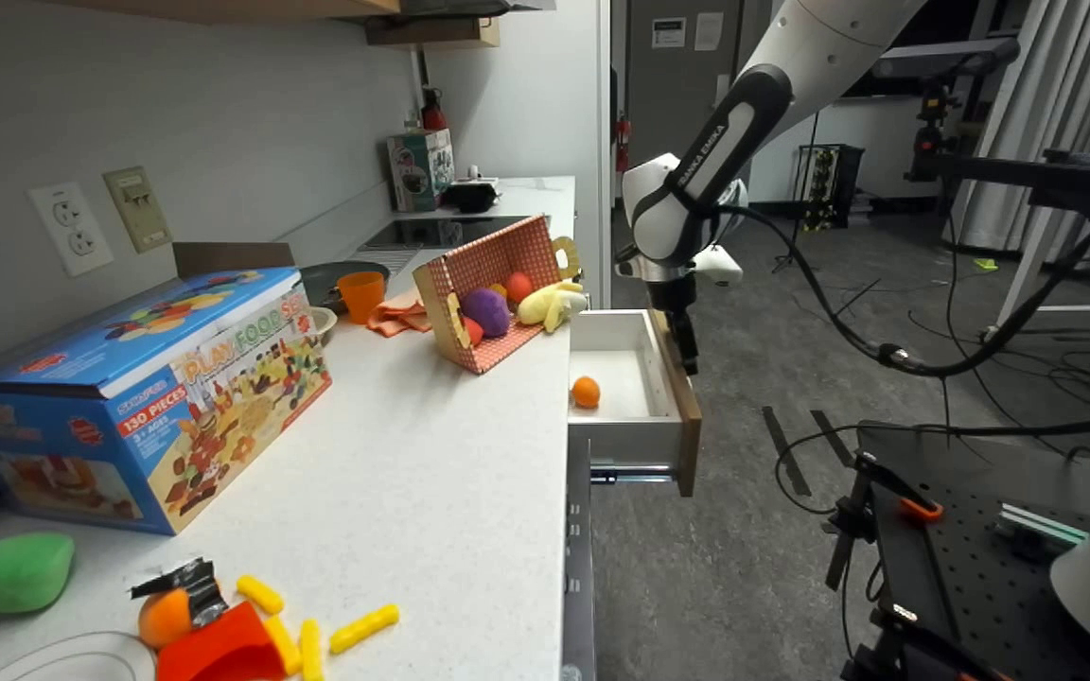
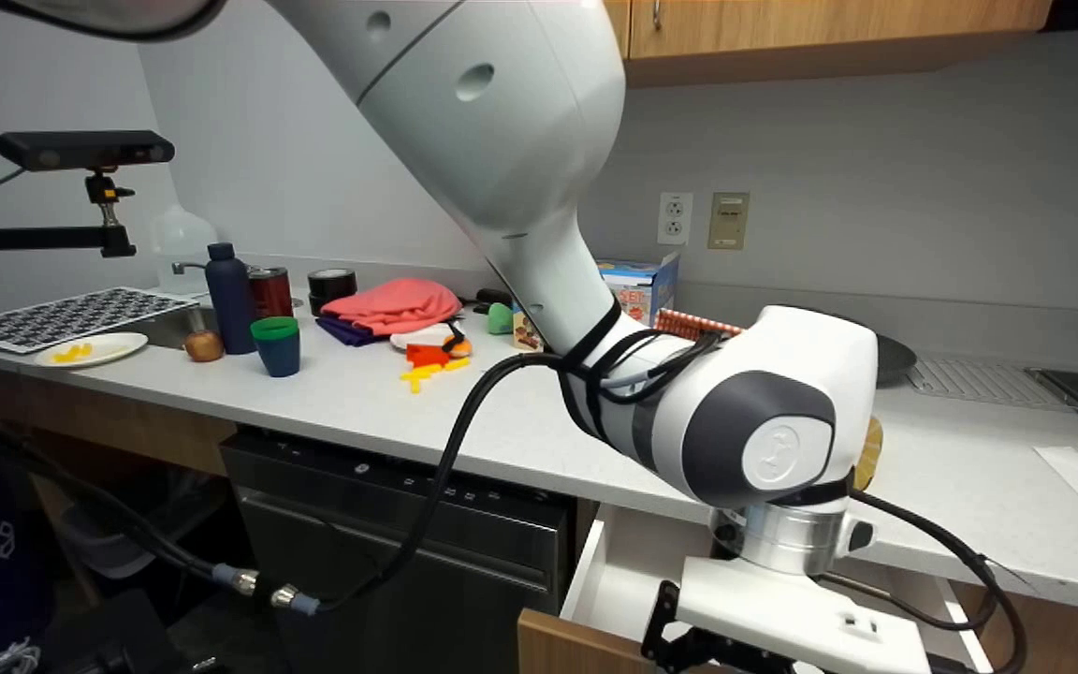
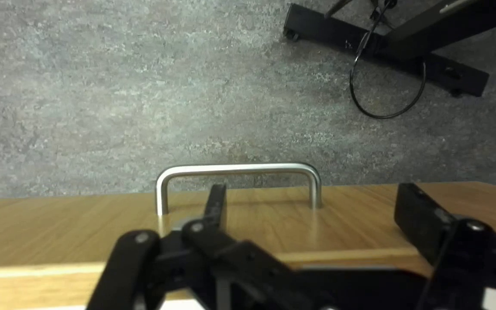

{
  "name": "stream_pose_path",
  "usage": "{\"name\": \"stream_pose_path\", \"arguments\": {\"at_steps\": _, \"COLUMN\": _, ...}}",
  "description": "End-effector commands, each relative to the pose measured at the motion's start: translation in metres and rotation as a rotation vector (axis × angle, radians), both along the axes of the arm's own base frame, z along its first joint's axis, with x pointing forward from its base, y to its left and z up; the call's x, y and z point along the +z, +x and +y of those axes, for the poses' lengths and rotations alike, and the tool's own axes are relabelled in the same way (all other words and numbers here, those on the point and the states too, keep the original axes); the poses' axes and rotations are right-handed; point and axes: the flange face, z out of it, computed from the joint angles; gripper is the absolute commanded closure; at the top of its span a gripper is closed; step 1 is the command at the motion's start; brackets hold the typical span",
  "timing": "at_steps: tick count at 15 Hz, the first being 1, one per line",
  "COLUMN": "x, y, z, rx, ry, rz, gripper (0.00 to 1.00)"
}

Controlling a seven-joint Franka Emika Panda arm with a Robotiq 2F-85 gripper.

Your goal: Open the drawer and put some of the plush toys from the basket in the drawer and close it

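Observation:
The white drawer [image 1: 611, 341] with a wooden front is pulled open; the front also shows in an exterior view [image 2: 576, 646] and the wrist view [image 3: 269, 228]. A round orange toy [image 1: 586, 392] lies inside it. The red-checked basket [image 1: 500, 253] lies tilted on its side on the counter, holding a purple toy [image 1: 486, 312], red toys [image 1: 518, 287] and a yellow toy [image 1: 550, 305]. My gripper [image 3: 312, 193] is open and empty, pointing down at the drawer front. The metal handle [image 3: 239, 169] is ahead of the fingertips, apart from them. In an exterior view, the gripper [image 1: 687, 357] is beside the front's outer face.
A blue play-food box [image 1: 138, 397] stands on the counter against the wall. An orange cup [image 1: 361, 295] and a dark pan [image 1: 323, 280] are behind the basket. Yellow sticks [image 1: 365, 628] and a green toy [image 1: 21, 572] lie nearer. A black stand foot [image 3: 385, 56] is on the floor.

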Motion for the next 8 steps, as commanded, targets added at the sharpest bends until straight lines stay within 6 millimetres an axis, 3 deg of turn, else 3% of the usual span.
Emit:
{"name": "stream_pose_path", "arguments": {"at_steps": 1, "x": 0.017, "y": 0.03, "z": 0.019, "rx": 0.033, "ry": 0.018, "rz": -0.075, "gripper": 0.0}}
{"name": "stream_pose_path", "arguments": {"at_steps": 8, "x": 0.037, "y": 0.073, "z": 0.053, "rx": 0.042, "ry": 0.078, "rz": -0.169, "gripper": 0.0}}
